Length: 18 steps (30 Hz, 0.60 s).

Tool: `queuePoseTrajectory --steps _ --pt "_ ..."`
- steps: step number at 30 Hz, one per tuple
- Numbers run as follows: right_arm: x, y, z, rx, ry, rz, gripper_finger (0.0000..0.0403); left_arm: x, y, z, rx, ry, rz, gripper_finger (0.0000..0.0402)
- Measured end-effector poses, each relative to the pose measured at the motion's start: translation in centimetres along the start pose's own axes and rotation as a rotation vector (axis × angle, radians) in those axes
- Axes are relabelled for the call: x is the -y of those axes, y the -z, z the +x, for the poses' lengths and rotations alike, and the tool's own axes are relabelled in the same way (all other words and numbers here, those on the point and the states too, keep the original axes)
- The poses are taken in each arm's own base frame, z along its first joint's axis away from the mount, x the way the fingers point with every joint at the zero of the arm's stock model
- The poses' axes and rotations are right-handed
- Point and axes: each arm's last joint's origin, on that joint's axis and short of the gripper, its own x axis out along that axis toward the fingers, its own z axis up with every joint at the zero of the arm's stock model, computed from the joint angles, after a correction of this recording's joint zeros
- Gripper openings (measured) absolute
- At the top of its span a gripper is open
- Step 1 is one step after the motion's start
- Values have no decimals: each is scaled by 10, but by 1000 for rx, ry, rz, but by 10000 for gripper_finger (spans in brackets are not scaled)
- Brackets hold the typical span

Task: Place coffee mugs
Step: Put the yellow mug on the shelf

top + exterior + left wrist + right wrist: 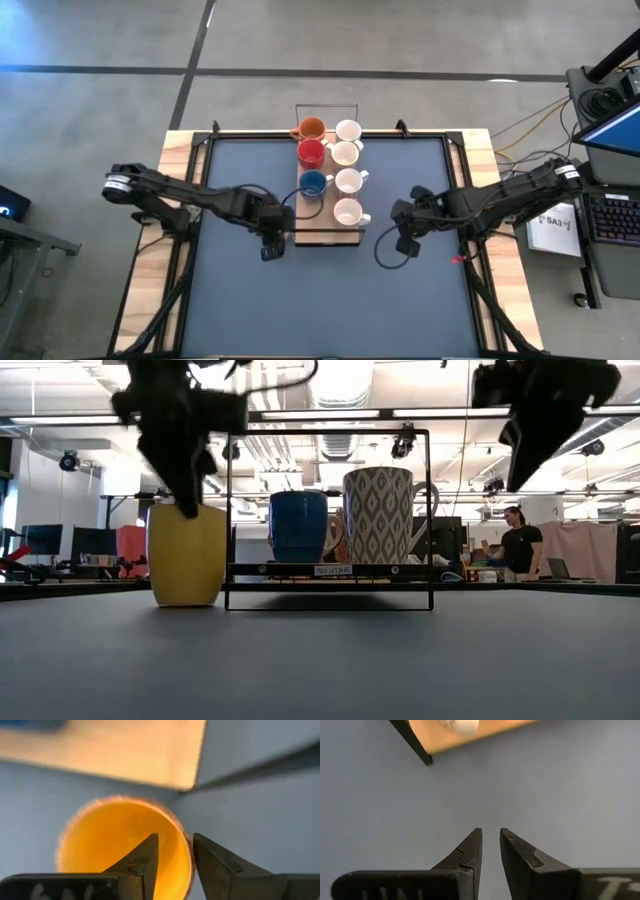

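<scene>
A yellow-orange mug point(187, 555) stands upright on the dark mat just left of the rack's near end; in the high view my left gripper point(271, 243) hides it. That gripper point(175, 837) is partly open at its wall. The wooden rack point(325, 236) carries seven mugs in two rows: orange point(312, 128), red point(311, 152) and blue point(314, 182) on the left, several white ones such as point(348, 212) on the right. My right gripper point(405, 241) hovers over bare mat right of the rack, fingers point(490, 831) nearly together, touching nothing. My left gripper straddles the yellow-orange mug's rim wall point(187, 851), one finger inside the hollow point(146, 855) and one outside point(215, 857). The fingers come from above, pointing down point(183, 480). The mug stays upright with its base on the mat point(186, 602).
A thin black wire frame point(330, 520) stands over the rack. In the low view a patterned mug point(378, 515) and the blue mug point(298, 525) sit on it. Bare mat point(320, 300) stretches toward the near edge. A person point(518, 540) stands far behind the table.
</scene>
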Motion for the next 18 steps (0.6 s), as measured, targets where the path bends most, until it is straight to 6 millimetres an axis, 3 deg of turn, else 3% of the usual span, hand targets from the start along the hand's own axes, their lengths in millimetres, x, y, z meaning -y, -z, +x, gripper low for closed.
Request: queuePoseTrajectory --steps 5,9,18 --pt "2 9 10 -37 21 -11 59 9 -13 -24 33 40 164 120" --pt "3 13 16 -57 33 -15 59 10 -8 -35 -46 31 409 123" --pt "5 22 26 -81 56 -17 59 7 3 -29 -141 26 612 123"
